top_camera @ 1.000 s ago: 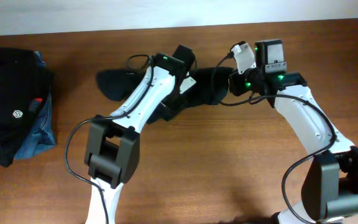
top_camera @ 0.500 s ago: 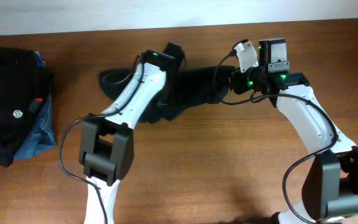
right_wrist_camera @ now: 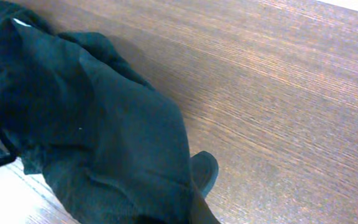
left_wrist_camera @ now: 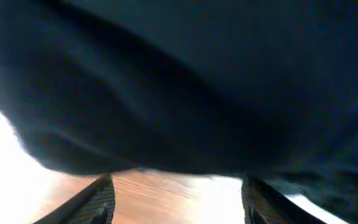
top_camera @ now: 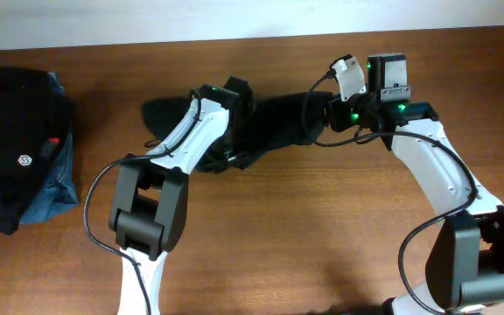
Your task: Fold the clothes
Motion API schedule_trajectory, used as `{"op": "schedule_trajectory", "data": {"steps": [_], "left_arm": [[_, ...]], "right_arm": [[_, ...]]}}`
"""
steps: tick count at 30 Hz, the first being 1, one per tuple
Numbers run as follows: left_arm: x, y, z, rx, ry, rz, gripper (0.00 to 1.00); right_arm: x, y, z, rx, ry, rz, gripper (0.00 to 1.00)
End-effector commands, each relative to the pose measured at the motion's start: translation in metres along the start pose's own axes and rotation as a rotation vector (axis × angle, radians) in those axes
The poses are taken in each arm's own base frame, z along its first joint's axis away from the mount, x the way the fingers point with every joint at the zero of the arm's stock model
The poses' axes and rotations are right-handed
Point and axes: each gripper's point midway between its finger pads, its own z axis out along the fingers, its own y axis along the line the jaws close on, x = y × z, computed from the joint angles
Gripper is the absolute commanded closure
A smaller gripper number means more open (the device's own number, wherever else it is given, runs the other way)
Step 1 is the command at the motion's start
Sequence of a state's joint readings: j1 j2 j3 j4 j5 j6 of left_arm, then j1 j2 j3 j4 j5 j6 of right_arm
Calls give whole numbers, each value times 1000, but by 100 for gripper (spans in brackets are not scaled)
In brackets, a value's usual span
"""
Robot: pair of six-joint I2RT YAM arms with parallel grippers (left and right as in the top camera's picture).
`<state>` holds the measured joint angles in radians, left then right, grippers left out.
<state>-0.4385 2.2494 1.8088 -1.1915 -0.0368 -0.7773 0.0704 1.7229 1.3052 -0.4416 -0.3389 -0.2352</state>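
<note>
Left end effector [left_wrist_camera: 178,194]: its two fingers are spread wide apart, low over the worktop [right_wrist_camera: 278,93]. The T-shirt [right_wrist_camera: 104,124] hangs close in front of its camera, and only bare wood shows between the fingers.
Right end effector [top_camera: 320,116]: it sits at the right edge of the T-shirt. It is shut, pinching the cloth.
T-shirt: dark green, soft and bunched into lumps. It lies between the two arms, near the back of the worktop, and is not folded yet.
Other pile [top_camera: 16,149]: a black garment with a small white logo on a blue denim piece, far to the left, well apart from the T-shirt.
What could go wrong: the left fingers might close on a thick lump and grab two layers. Then the T-shirt would twist, not open flat. A hard pull could also make the thin cloth slip free.
</note>
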Motion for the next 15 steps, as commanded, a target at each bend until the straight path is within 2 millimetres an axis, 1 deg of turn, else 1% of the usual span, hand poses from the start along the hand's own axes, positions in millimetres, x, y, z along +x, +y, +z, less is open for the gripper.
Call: {"op": "schedule_trajectory", "data": {"steps": [1,2,4,6,8,11,15], "left_arm": [[-15,15,-2,-67,-67,81,36],[-17,16,-2,-76,-77,107,36],[-22,16,0,-87,-102,173,46],[-23,13,6,-79,-108,229,53],[-18,12,15,-88,-92,270,59],[-12,14,24,-109,-63,314,69],[-9,17,25,-122,-45,365,70]], "right_arm": [[-17,0,-12,-4,-50,-2,96],[-17,0,-12,-4,-50,-2,96],[-17,0,-12,-4,-50,-2,96],[-17,0,-12,-4,-50,-1,96],[-17,0,-12,-4,-50,-2,96],[-17,0,-12,-4,-50,-2,96],[-17,0,-12,-4,-50,-2,96]]}}
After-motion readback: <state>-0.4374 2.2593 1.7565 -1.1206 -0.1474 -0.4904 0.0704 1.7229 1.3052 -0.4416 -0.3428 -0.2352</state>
